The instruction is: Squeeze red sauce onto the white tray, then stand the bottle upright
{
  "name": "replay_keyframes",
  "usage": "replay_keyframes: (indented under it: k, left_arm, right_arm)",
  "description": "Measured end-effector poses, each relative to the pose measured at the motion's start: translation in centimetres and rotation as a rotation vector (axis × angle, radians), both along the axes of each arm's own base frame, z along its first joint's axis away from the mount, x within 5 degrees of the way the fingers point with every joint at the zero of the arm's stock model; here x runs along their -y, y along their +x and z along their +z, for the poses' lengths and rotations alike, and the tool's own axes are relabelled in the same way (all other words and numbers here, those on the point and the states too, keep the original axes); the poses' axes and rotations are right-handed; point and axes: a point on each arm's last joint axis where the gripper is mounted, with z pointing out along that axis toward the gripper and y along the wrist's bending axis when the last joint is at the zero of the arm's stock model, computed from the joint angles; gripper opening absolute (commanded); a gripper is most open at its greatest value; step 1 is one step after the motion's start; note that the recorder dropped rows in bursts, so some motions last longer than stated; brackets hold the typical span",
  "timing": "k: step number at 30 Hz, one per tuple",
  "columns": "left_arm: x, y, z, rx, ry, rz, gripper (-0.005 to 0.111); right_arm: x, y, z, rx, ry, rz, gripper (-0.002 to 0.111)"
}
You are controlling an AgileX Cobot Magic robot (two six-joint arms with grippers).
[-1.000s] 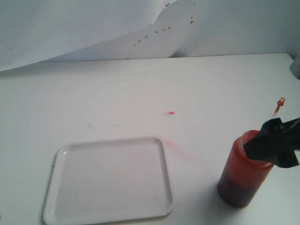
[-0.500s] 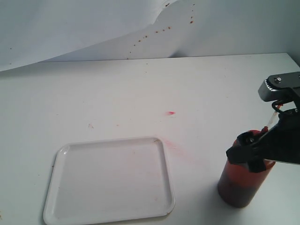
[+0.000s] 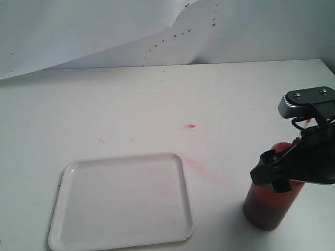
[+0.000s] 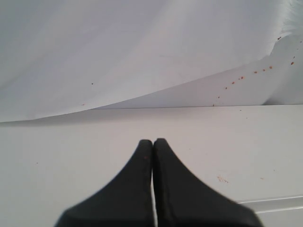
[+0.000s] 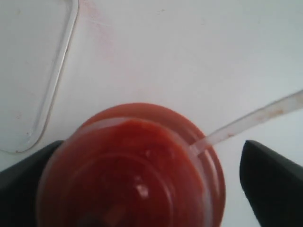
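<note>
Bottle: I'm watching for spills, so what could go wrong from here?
1. The right tool straddles the bottle high up, one finger not touching; an off-centre close might tip it.
2. The thin nozzle slants near that finger and could get snagged.
3. The white tray lies apart from the bottle; a hard grip on the way could add drips to the smeared table.

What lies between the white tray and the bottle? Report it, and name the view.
In the exterior view, bare table, marked only by a faint pinkish smear by the white tray's corner, separates it from the bottle.
</note>
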Motion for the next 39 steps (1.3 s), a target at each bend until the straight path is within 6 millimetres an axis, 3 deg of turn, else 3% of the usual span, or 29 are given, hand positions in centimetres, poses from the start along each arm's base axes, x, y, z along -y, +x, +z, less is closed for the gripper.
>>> replay_keyframes:
  k: [7,10,21,27,34,39]
  left_arm:
    - [0.0,0.0,0.0,0.000,0.000,0.000,0.000]
    - [0.0,0.0,0.0,0.000,0.000,0.000,0.000]
    - [0.0,0.0,0.0,0.000,0.000,0.000,0.000]
    - [0.0,0.0,0.0,0.000,0.000,0.000,0.000]
    - [0.0,0.0,0.0,0.000,0.000,0.000,0.000]
    - [0.0,0.0,0.0,0.000,0.000,0.000,0.000]
  right_arm:
    - [0.0,0.1,0.0,0.006,0.003,-0.002,0.018]
    - [0.0,0.1,0.0,0.010,0.004,-0.003,0.000]
    - [-0.1,1.6,1.0,0.141,0.006,-0.011,0.000]
    - [-1.0,5.1,3.5,0.248,0.010,-0.007,0.000]
    - [-2.0,10.0,0.0,0.178,-0.089,0.041,0.000]
    - [-2.3,11.4,-1.0,0.192,-0.091,0.034,0.000]
